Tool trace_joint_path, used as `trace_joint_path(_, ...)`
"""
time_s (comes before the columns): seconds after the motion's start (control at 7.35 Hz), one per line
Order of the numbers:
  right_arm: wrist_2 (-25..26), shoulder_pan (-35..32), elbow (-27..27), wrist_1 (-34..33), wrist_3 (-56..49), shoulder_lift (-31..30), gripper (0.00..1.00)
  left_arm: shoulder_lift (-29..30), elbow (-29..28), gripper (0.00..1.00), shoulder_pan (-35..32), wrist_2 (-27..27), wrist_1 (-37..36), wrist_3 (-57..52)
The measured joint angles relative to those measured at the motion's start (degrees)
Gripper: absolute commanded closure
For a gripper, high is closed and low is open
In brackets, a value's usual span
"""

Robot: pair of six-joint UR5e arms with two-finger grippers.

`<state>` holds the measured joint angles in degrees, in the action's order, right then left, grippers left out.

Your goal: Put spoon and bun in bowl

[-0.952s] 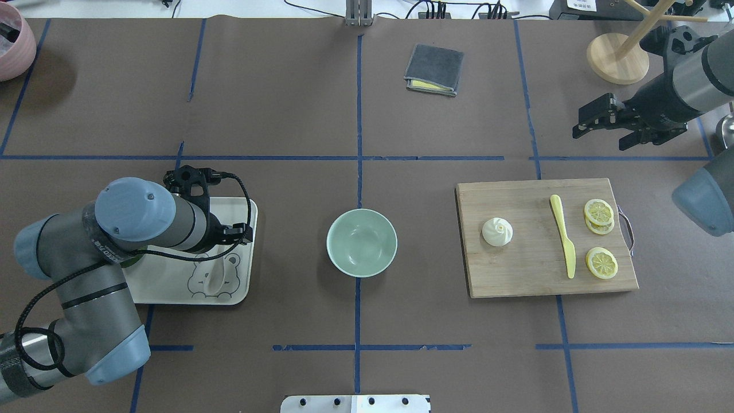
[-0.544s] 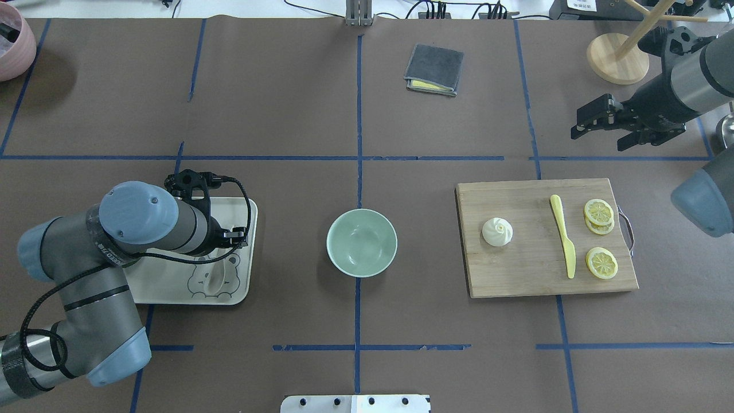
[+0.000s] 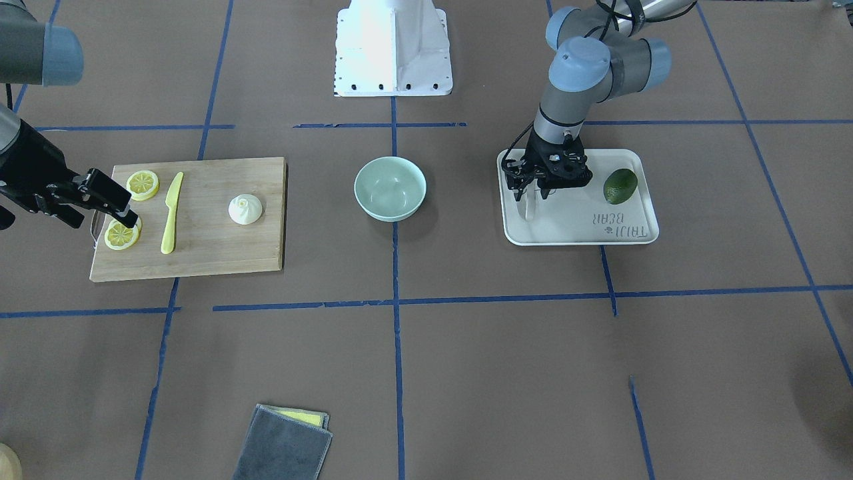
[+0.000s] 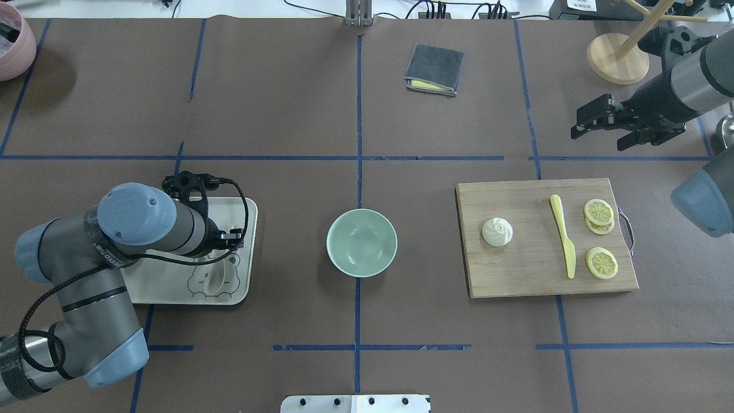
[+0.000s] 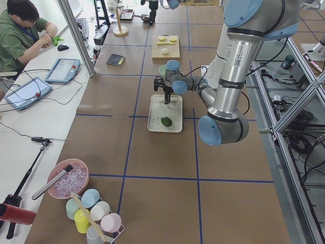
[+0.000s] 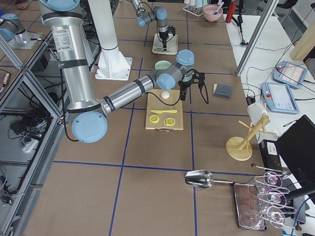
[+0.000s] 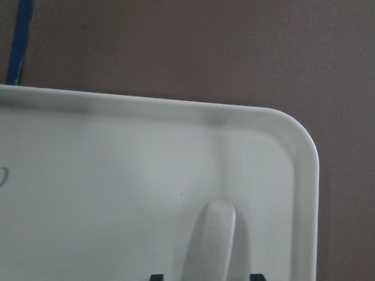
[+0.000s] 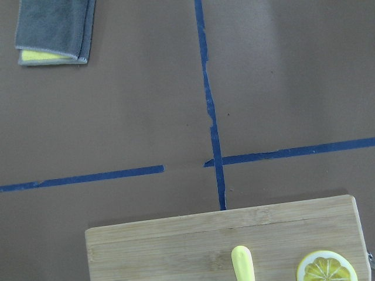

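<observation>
The translucent whitish spoon [image 3: 530, 208] lies on the white bear-print tray [image 3: 580, 235]; its scoop shows in the overhead view [image 4: 217, 281]. My left gripper [image 3: 538, 193] hangs straight down over the spoon's handle [image 7: 211, 240]. It is open, with a fingertip on each side of the handle in the left wrist view. The white pleated bun [image 4: 497, 232] sits on the wooden cutting board [image 4: 527, 281]. The mint-green bowl [image 4: 362, 242] stands empty at the table's middle. My right gripper [image 4: 596, 140] is open and empty, beyond the board's far right corner.
A yellow plastic knife [image 4: 563, 235] and lemon slices [image 4: 601, 263] lie on the board right of the bun. An avocado [image 3: 620, 185] sits on the tray. A folded grey cloth [image 4: 434, 69], a wooden stand [image 4: 618, 57] and a pink bowl [image 4: 11, 40] are at the far side.
My left arm has shifted slightly over the tray, settling its gripper around the spoon's handle. The right arm has barely moved. Bun, bowl and spoon lie where they were.
</observation>
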<state>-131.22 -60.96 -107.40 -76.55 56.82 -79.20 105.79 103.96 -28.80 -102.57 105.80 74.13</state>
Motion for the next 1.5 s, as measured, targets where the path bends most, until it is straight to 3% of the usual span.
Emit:
trace_joint_path(0.41, 0.3, 0.6, 0.0, 0.0, 0.0, 0.0, 0.00, 0.0, 0.4, 0.98, 0.1, -0.1, 0.0, 0.0)
trace_joint_path(0.82, 1.4, 2.2, 0.2, 0.0, 0.3, 0.0, 0.00, -1.4, 2.3, 1.00, -0.4, -0.1, -0.2, -0.1)
trace_joint_path(1.09, 5.2, 5.9, 0.1, 0.4, 2.9, 0.0, 0.00, -3.0, 5.4, 1.00, -1.9, -0.3, -0.2, -0.2)
trace_joint_path(1.5, 13.5, 14.0, 0.3, 1.0, 8.7, 1.3, 0.00, 3.6, 5.6, 1.00, -3.2, -0.7, -1.3, 6.0)
